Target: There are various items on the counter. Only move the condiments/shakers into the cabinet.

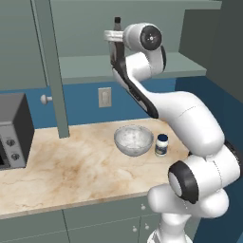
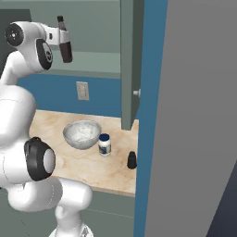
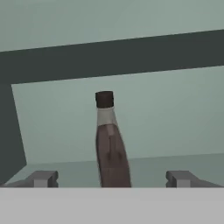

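The brown syrup bottle stands upright inside the cabinet, its base hidden at the bottom of the hand view. My gripper is open, one fingertip on each side of the bottle and well clear of it. In the right base view the bottle shows at the raised hand above the shelf. On the counter the white blue-lidded jar stands beside the clear glass bowl. The black shaker stands right of the jar, near the counter's front edge.
The open cabinet door hangs edge-on over the counter's right end; from the left base view another open door's edge stands left of the arm. A microwave sits at the far left. A wall outlet is on the blue backsplash.
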